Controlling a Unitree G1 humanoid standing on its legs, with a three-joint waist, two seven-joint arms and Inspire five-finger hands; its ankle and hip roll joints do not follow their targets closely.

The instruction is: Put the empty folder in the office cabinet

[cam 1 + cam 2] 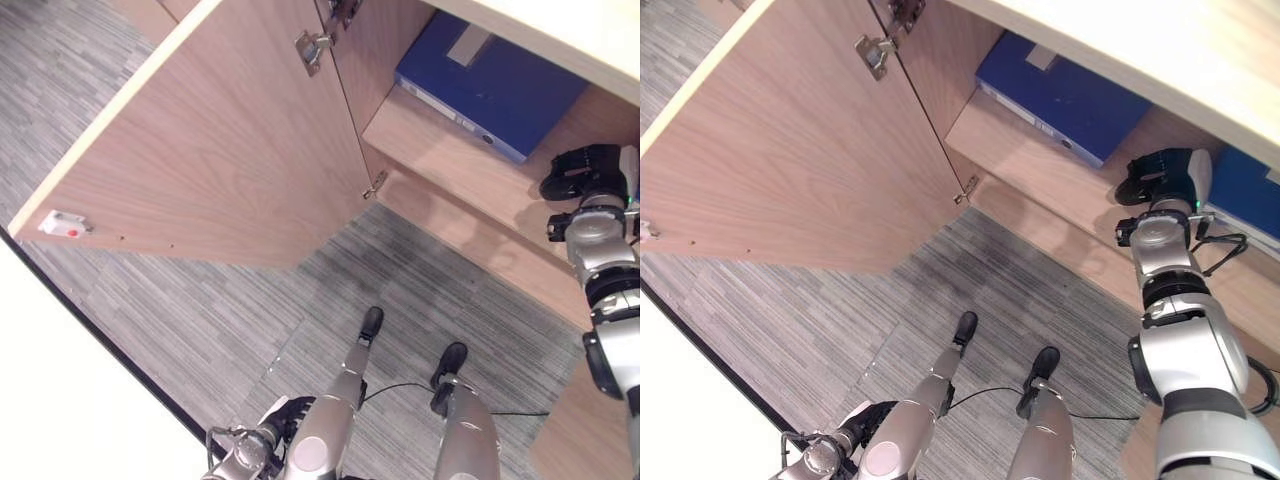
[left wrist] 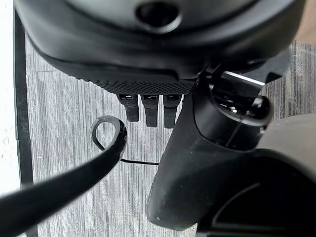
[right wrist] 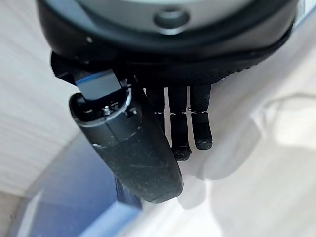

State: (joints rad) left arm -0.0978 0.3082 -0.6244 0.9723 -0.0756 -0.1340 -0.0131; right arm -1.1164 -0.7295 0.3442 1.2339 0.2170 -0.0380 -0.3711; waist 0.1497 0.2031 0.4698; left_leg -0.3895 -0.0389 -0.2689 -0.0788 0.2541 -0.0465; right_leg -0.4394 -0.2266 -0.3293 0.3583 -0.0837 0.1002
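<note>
Blue folder (image 1: 497, 85), light wood-grain cabinet (image 1: 440, 140), grey striped carpet (image 1: 250, 320)

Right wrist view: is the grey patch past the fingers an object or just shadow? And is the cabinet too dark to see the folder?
Right wrist view: just a soft shadow of the right hand on the pale shelf. Left eye view: the blue folder sits in the cabinet's shade but reads plainly, with no glare.
</note>
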